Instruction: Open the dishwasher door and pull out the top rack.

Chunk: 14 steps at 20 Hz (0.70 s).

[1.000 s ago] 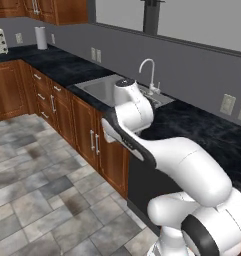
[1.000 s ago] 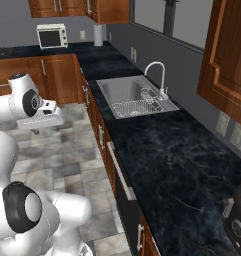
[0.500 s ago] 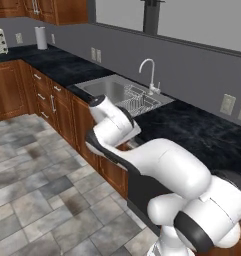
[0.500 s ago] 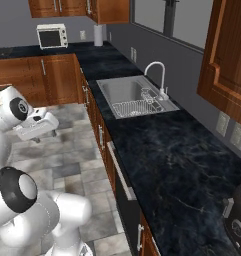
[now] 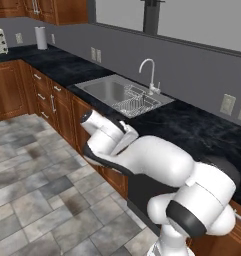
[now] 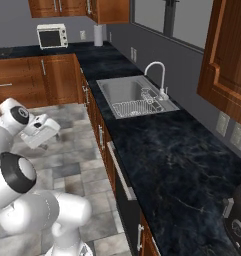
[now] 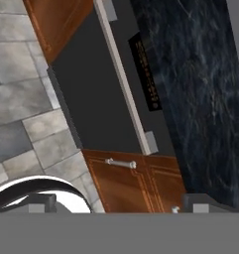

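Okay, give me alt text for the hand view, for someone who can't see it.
A closed dishwasher door, flat and dark, runs diagonally across the frame, its long silver bar handle along the edge next to the black marbled countertop. Brown wooden cabinets sit at either end, with grey stone floor tiles to the left.

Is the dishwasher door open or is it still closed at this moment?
Closed. In the hand view the dishwasher door lies flush between the wooden cabinets, its silver bar handle runs under the counter edge, and no rack is seen.
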Tool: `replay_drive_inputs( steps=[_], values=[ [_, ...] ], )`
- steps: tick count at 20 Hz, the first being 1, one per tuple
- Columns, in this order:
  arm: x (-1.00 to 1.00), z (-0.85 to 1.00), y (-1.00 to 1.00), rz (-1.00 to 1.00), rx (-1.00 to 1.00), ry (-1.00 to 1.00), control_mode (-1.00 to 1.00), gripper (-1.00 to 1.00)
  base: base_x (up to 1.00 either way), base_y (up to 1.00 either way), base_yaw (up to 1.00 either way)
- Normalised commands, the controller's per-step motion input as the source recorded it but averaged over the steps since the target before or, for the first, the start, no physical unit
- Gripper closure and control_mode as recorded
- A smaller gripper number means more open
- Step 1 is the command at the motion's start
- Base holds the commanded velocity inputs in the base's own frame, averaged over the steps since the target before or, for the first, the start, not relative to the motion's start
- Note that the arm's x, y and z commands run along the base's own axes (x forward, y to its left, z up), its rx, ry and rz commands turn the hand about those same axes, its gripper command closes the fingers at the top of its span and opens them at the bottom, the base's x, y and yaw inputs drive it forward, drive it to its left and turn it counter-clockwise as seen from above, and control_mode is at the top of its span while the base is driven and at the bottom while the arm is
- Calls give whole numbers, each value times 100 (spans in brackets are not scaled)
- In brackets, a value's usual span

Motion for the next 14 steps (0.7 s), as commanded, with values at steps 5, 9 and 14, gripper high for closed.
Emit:
replay_drive_inputs(
  steps=[5, 9, 14],
  values=[
    [16, -34, -29, -5, -6, 0, -100, -100, 0, 0, 0],
    [10, -26, -30, -3, -6, 0, -100, -100, 0, 0, 0],
    [5, -29, -32, -3, -6, 0, -100, -100, 0, 0, 0]
  ],
)
